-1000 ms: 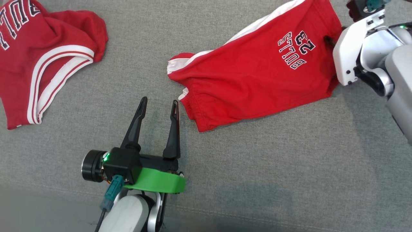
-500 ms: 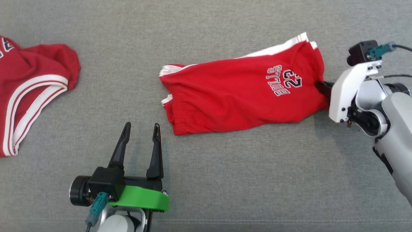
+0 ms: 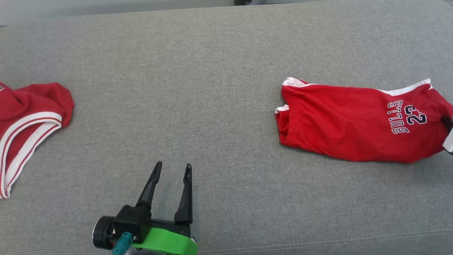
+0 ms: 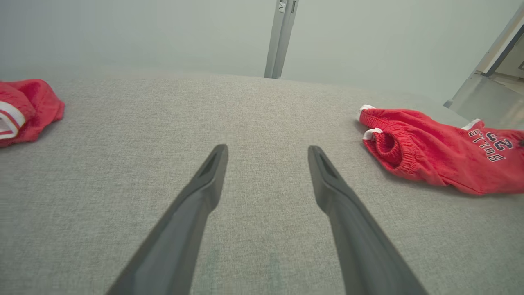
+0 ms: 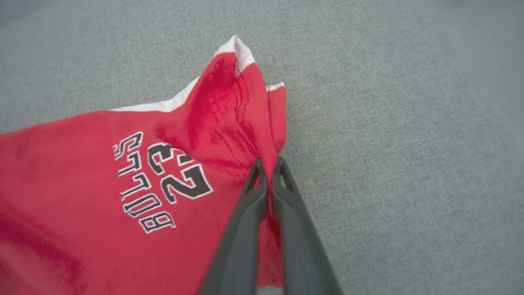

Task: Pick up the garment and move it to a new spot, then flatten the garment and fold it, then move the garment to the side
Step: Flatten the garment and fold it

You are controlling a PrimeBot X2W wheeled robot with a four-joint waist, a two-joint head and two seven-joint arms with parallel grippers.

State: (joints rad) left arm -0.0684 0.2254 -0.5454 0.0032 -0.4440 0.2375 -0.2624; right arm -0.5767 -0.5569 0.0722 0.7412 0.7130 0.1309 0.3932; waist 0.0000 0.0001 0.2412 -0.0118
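The garment (image 3: pixel 354 124) is a pair of red shorts with white side trim and a "BULLS 23" print, lying on the grey cushion at the right of the head view. In the right wrist view my right gripper (image 5: pixel 268 168) is shut on a pinched fold of the garment (image 5: pixel 123 172) near its hem. A dark tip of that gripper shows at the head view's right edge. My left gripper (image 3: pixel 172 168) stands open at the lower middle over bare cushion, well left of the shorts. The left wrist view shows the left gripper (image 4: pixel 268 153) with the garment (image 4: pixel 442 151) far right.
A second red jersey (image 3: pixel 28 117) with white-striped trim lies at the far left, also seen as the jersey (image 4: pixel 24 110) in the left wrist view. The grey cushion (image 3: pixel 212 106) spreads between the two garments. A wall and a metal post (image 4: pixel 280 39) stand beyond its far edge.
My right gripper closed on the shorts' hem end and drew the shorts to the right. The head camera has shifted, so the whole scene sits differently. The left gripper stayed open.
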